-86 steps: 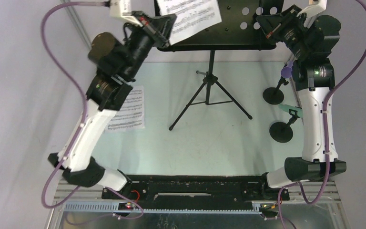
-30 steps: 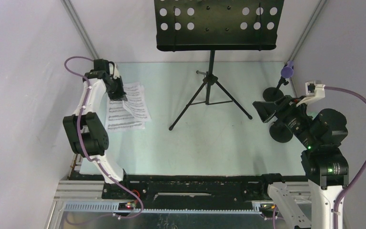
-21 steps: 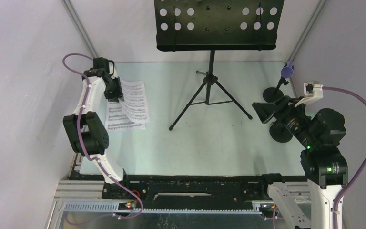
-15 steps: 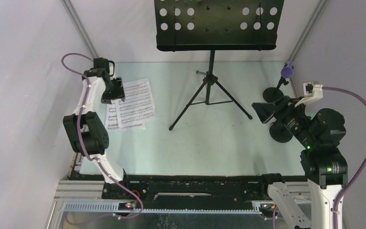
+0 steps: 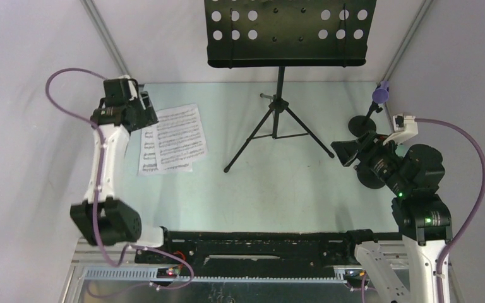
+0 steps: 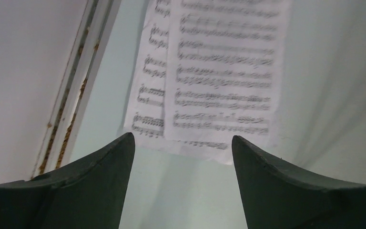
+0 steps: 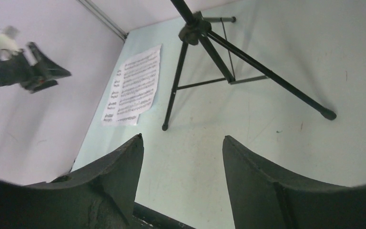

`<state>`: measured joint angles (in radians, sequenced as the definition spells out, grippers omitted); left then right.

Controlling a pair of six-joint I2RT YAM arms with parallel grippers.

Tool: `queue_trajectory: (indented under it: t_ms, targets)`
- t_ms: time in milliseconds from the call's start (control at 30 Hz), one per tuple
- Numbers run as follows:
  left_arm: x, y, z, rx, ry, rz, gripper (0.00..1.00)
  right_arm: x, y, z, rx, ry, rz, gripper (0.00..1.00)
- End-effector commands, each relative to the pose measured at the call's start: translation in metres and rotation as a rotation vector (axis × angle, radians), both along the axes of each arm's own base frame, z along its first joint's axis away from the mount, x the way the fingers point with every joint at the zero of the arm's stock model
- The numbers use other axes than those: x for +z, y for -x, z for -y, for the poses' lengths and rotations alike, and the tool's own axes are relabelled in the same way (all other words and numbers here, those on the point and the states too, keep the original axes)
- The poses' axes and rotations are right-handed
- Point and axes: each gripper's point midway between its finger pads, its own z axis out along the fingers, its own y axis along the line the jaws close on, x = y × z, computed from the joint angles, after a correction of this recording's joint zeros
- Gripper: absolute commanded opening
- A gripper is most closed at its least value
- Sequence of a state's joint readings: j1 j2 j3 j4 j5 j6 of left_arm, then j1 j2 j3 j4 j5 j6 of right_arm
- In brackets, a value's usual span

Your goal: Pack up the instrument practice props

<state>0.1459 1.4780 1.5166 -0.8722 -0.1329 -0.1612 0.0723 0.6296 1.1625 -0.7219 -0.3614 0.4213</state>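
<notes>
1. In the top view, you had the black tripod music rack with its perforated plate (image 5: 287, 31) upright at the far middle of the pale green tabletop (image 5: 278, 196), with its plate bare. The two white sheet-music pages (image 5: 173, 139) lay flat at the left, overlapping, probably so they could be gathered as one pile. Your left hand (image 5: 144, 117) hung just beside their far left corner. At the far right, the purple microphone (image 5: 382, 93) stood in a short black round-based mic holder (image 5: 361, 125). The second round-based holder (image 5: 369, 178) was mostly hidden under your right arm, and I could not make out the mint-green microphone. Your right hand (image 5: 343, 150) sat near both holders and pointed towards the rack's legs.

2. In the left wrist view, the left hand's fingers (image 6: 100, 186) were spread wide with nothing between them. The pages lay below and beyond the tips, not touching them, with the upper page skewed across the lower. The view was blurred, so I could not tell how high the hand was.

3. In the right wrist view, the right hand's fingers (image 7: 119, 176) were likewise well apart and empty. It faced the rack's legs and the pages beyond, clear of both. I judged that you kept it on the microphone side so that each arm could serve its own half.
</notes>
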Motion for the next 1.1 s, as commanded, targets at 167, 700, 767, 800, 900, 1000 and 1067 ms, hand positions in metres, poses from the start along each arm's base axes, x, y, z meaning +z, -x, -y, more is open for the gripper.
queue_trajectory:
  t_ms: [167, 700, 767, 800, 900, 1000, 1067]
  targets:
    - [0.056, 0.005, 0.12, -0.261, 0.41, 0.49, 0.83, -0.019, -0.007, 0.007, -0.039, 0.029, -0.019, 0.71]
    - [0.112, 0.018, 0.332, -0.707, 0.314, 1.032, 0.85, -0.025, 0.013, 0.012, -0.048, 0.057, 0.009, 0.72]
    - [0.117, 0.009, 0.347, -0.718, 0.316, 1.041, 0.86, -0.024, 0.019, 0.012, -0.05, 0.054, 0.021, 0.73]
    - [0.117, 0.002, 0.354, -0.724, 0.318, 1.037, 0.85, -0.024, 0.021, 0.013, -0.052, 0.056, 0.024, 0.73]
    - [0.11, -0.021, 0.373, -0.727, 0.295, 0.996, 0.85, -0.024, 0.024, 0.015, -0.061, 0.064, 0.03, 0.73]
    - [0.111, -0.036, 0.386, -0.728, 0.287, 0.972, 0.85, -0.026, 0.026, 0.017, -0.064, 0.086, 0.036, 0.73]
    - [0.112, -0.045, 0.394, -0.727, 0.286, 0.967, 0.85, -0.027, 0.026, 0.02, -0.073, 0.098, 0.037, 0.73]
